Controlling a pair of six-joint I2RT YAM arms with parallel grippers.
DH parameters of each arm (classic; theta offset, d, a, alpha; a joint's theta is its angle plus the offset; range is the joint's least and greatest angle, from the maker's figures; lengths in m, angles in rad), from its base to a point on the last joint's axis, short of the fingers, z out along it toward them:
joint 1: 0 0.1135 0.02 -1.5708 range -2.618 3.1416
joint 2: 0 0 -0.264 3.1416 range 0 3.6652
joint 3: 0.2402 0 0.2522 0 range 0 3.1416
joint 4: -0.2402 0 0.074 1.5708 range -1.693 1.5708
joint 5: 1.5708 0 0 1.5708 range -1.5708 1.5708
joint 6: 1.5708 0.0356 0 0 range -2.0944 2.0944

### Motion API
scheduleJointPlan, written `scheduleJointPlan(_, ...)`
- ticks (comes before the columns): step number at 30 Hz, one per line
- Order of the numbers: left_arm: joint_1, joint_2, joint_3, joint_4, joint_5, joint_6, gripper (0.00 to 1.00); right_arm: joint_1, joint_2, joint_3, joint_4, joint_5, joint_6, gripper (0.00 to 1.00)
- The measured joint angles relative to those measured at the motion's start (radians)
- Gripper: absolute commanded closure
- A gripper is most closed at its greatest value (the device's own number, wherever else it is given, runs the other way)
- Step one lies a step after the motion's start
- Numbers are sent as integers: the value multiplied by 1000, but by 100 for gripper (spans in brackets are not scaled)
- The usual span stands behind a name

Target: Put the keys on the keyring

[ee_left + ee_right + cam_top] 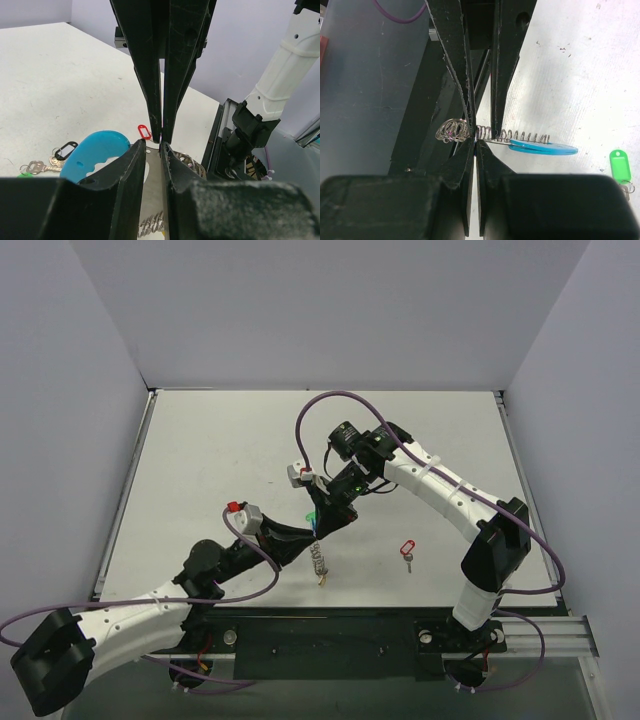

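The keyring hangs between both grippers; its silvery chain (pixel 520 135) runs to a light-blue tag (pixel 545 146), and the chain's end (pixel 319 562) hangs well above the table. My right gripper (pixel 476 141) is shut on the chain's wire. My left gripper (pixel 160 147) meets it tip to tip, its fingers (pixel 496 100) a narrow gap apart and straddling the chain. The blue tag (pixel 100 150) is just behind the left fingertips. A red-tagged key (pixel 406 550) lies alone to the right. The green tag (pixel 620 165) and the black-tagged key (pixel 66 150) lie beside the blue tag.
The right arm's white links (pixel 280 75) and black base bracket (pixel 250 130) stand off to the right of the grippers. A purple cable (pixel 330 405) loops above the right wrist. The table's near edge with its metal rail (pixel 400 625) lies just past the keyring.
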Motion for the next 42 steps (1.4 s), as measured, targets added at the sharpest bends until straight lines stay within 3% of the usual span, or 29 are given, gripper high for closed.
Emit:
scheduleJointPlan(12, 0, 21, 0, 9, 11, -3, 79, 0, 0, 0, 0, -5, 0, 100)
scheduleJointPlan(14, 0, 21, 0, 9, 11, -4, 85, 0, 0, 0, 1, -5, 0, 100)
scheduleJointPlan(15, 0, 21, 0, 10, 12, -5, 98, 0, 0, 0, 1, -5, 0, 100)
scheduleJointPlan(19, 0, 19, 0, 10, 16, -6, 100, 0, 0, 0, 1, -5, 0, 100)
scheduleJointPlan(21, 0, 18, 0, 9, 15, -6, 100, 0, 0, 0, 1, -5, 0, 91)
scheduleJointPlan(24, 0, 7, -2, -1, 10, -1, 100, 0, 0, 0, -1, -11, 6, 67)
scheduleJointPlan(28, 0, -43, -10, -49, 2, 24, 100, -16, 0, 1, -5, -12, 24, 54)
scheduleJointPlan(35, 7, -126, -10, -152, 8, 81, 100, -128, -36, 2, -11, 35, 30, 48)
scheduleJointPlan(42, 11, -130, 22, -253, 76, 158, 100, -195, -191, -73, -2, 126, 11, 46)
